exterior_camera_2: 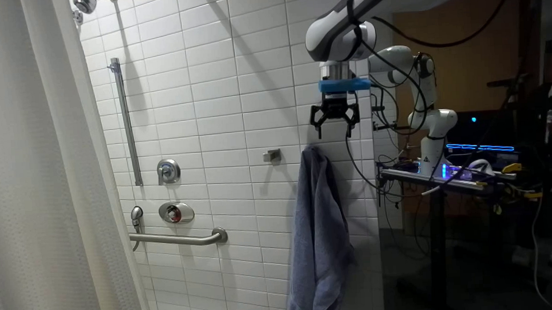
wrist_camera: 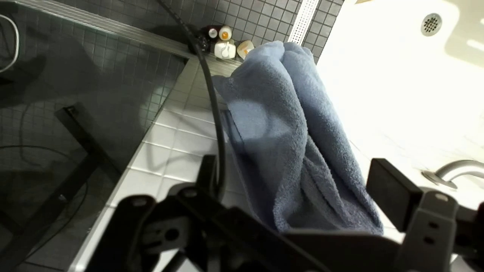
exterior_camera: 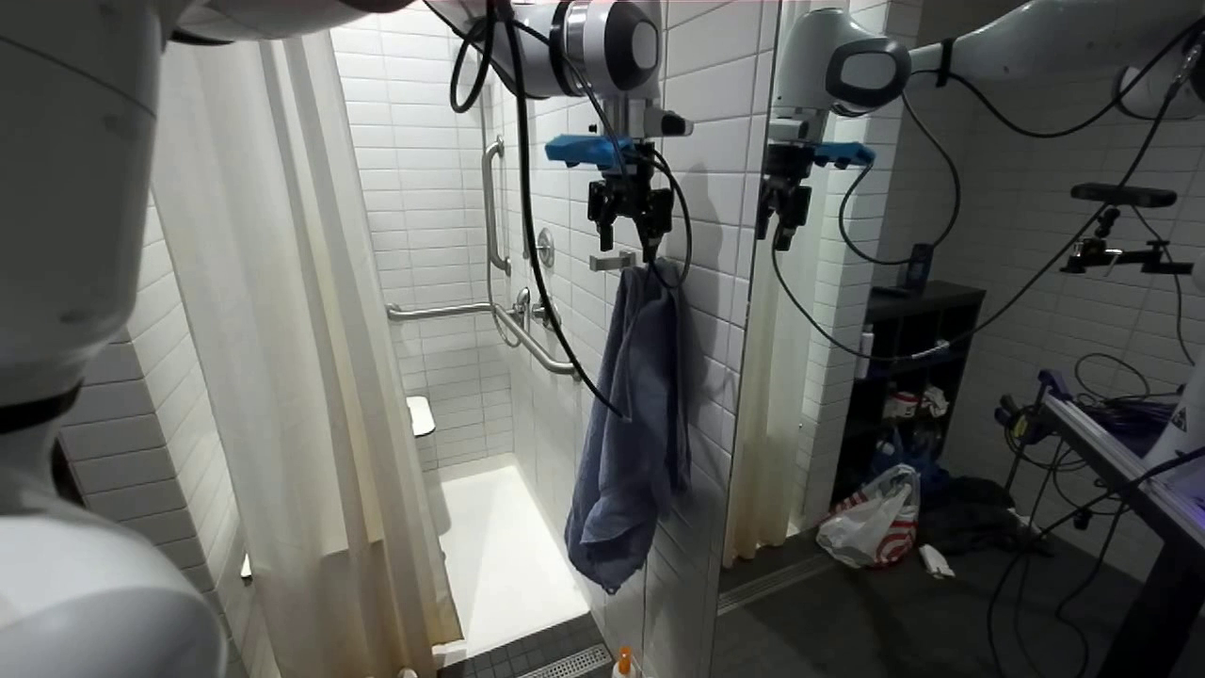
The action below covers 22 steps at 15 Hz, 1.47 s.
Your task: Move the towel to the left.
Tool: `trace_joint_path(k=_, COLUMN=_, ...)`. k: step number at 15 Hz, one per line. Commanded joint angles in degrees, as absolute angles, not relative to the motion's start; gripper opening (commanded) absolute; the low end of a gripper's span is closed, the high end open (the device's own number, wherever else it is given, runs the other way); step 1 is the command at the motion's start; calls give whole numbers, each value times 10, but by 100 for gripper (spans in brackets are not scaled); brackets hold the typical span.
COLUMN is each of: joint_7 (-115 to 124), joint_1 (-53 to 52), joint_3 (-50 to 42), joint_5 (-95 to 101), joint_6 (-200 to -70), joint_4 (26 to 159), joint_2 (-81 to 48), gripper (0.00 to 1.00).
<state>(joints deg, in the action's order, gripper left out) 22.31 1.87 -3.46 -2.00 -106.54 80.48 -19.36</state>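
One towel (exterior_camera_2: 317, 239) | long axis roughly vertical — loose end down | pincer (exterior_camera_2: 334, 134) spread apart

White tiled wall (exterior_camera_2: 233, 185), grey tiled floor (wrist_camera: 261, 20)

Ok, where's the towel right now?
In an exterior view, the towel hangs just right of the picture's centre along the white tiled wall, below the open gripper, with a square metal hook to its left.
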Motion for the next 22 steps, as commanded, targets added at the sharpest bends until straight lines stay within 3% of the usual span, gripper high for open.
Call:
trace_joint_path(k=1, joint_7=222, joint_1=16, joint_3=-38, joint_5=-21, joint_6=-1063, joint_4=802, joint_2=-194, gripper=100)
trace_joint_path(k=10, joint_7=226, joint_1=8, joint_3=-26, joint_5=-44, joint_6=-1037, joint_4=742, joint_2=-248, gripper=100)
trace_joint_path(k=22, joint_7=214, joint_1=17, joint_3=-23, joint_5=-56, joint_6=-978, joint_4=563, joint_2=-366, gripper=100)
